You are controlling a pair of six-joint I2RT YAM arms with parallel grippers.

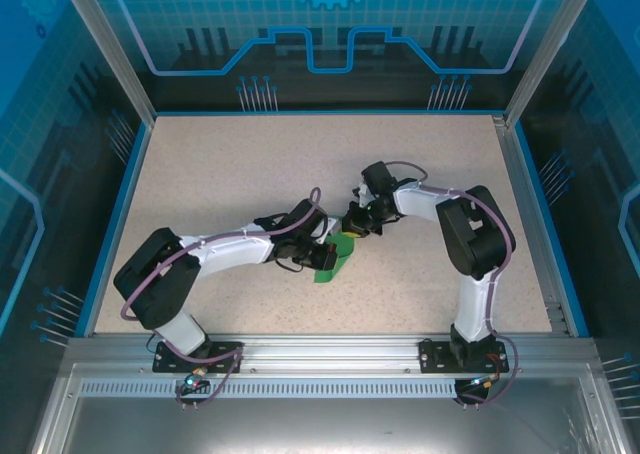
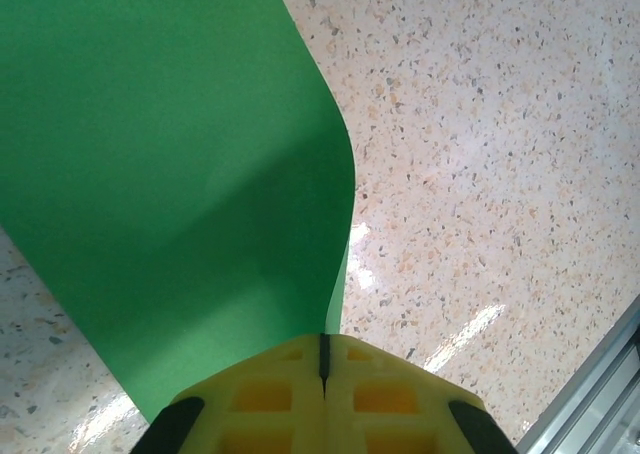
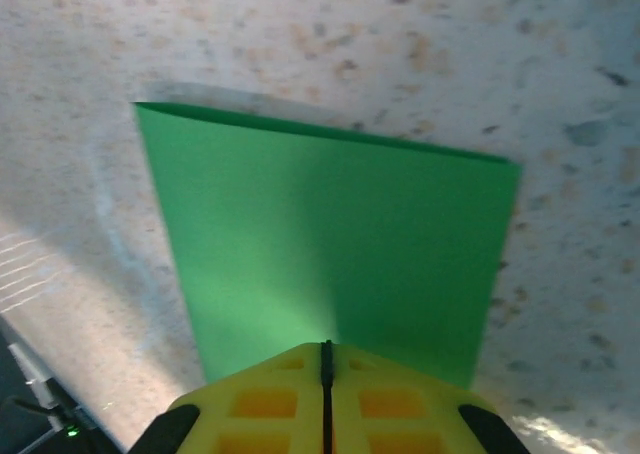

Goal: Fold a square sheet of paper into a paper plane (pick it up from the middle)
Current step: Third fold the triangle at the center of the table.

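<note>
Seen from above, mostly hidden under the left gripper point(image 1: 324, 256): square sheet of paper point(image 1: 336, 266), outline too small to tell. In the left wrist view, cut off by top and left edges, near end covered by yellow fingers point(image 2: 270, 399). In the right wrist view, near edge behind right fingers point(image 3: 270, 399); table point(image 3: 400, 34) blurred.
</note>
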